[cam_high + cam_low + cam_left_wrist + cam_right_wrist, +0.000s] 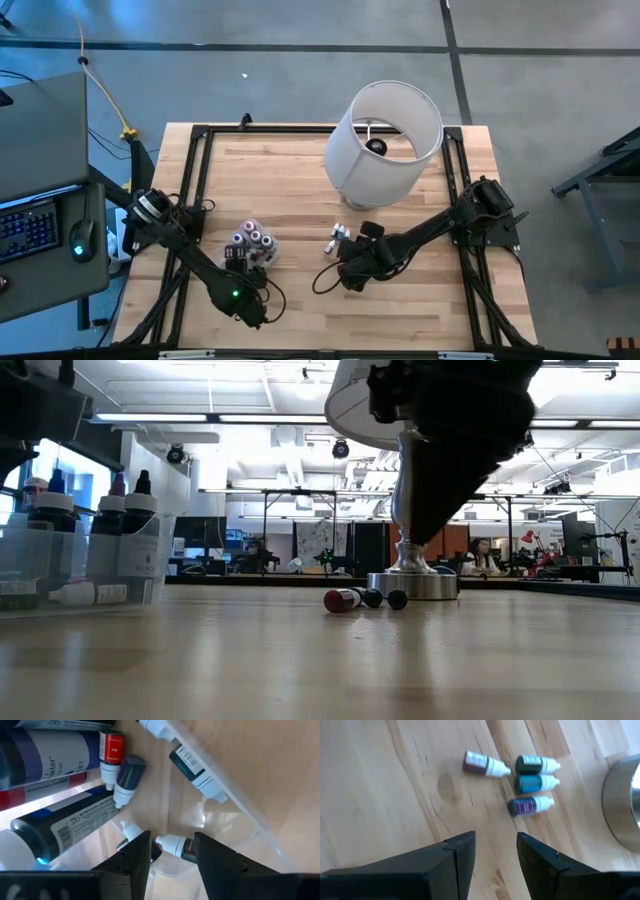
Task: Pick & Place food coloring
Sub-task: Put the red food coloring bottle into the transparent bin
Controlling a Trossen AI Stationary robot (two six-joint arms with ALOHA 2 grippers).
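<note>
Food coloring bottles [175, 845] inside clear tub [240, 807]

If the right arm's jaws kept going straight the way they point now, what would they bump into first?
Probably the purple bottle, the nearest of four little bottles lying on the wooden table ahead of the open, empty right gripper. Depth is hard to judge, so it might touch the table first.

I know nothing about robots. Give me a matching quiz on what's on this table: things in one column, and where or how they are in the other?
1. lamp
2. tub
3. loose bottles
4. right gripper

a. open and empty, above bare wood
b. clear, with bottles inside
c. standing upright, white shade
d. lying on the wood beside the lamp's base

Pairs: 1-c, 2-b, 3-d, 4-a
</note>
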